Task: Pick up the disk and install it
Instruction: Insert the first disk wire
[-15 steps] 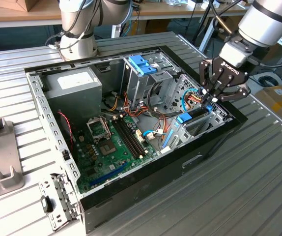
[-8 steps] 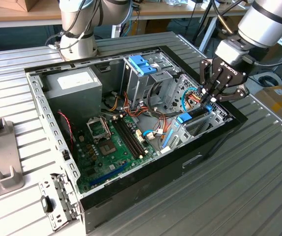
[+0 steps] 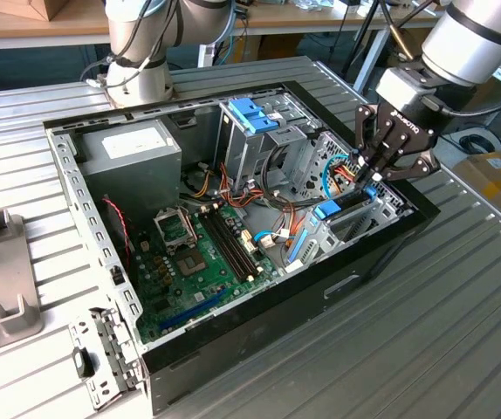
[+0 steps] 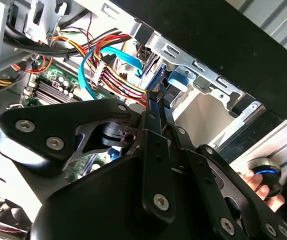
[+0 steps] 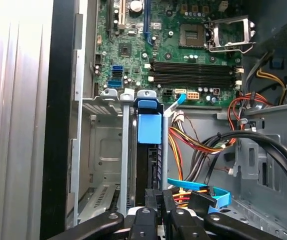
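An open PC case (image 3: 381,253) is laid on its side on the ribbed metal table (image 3: 425,349). The hand (image 3: 371,171) is positioned over the drive cage (image 3: 355,223) at the exterior view's right end of the case, fingers pointed down into it.

The disk (image 5: 148,165) is seen standing on edge in a slot of the drive cage, approx. fully between the cage rails. Its light blue bracket (image 5: 149,127) is seen at the end facing the motherboard (image 5: 183,45); in the exterior view the bracket (image 3: 327,209) is visible at the near-left end of the cage, with the dark body of the disk (image 3: 355,199) running back toward the hand.

Hand state: in the first wrist view the fingers (image 5: 161,200) are drawn close together at the disk's other end, at or on its top edge. In the second wrist view the fingers (image 4: 156,107) are likewise narrowed to a thin gap. Whether the disk is actually clamped or merely touched cannot be told.

Ref. items in the case: a grey power supply box (image 3: 133,157) at the far-left corner; a second blue caddy handle (image 3: 255,113) on the upper bay, far side; red, yellow and black wiring (image 5: 193,145) plus a blue flat cable (image 5: 198,189) just beside the disk.

A grey fixture (image 3: 2,279) is set on the table at the exterior view's left, well apart from the case.
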Motion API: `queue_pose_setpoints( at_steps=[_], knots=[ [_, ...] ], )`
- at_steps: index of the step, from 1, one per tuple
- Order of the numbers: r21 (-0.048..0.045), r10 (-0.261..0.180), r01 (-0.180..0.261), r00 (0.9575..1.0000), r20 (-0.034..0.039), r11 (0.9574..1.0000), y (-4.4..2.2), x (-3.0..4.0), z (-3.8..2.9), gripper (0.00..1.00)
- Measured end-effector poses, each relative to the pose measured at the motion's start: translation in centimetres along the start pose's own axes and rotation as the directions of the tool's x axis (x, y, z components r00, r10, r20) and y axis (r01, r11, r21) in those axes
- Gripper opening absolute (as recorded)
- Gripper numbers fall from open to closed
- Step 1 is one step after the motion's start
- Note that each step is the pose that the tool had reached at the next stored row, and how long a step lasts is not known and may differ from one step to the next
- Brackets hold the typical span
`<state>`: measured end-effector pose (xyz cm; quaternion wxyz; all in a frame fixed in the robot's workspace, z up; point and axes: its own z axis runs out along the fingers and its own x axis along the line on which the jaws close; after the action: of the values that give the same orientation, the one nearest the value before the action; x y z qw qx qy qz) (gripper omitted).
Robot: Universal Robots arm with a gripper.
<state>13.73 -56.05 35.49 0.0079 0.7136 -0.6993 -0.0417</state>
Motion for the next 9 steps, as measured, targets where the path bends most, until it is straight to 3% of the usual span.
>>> queue_pose_setpoints(
  at_steps=[9],
  knots=[
    [0.0004,0.008,-0.008,1.0,0.0008,1.0,0.35,0.22,0.15,0.16]
  ],
)
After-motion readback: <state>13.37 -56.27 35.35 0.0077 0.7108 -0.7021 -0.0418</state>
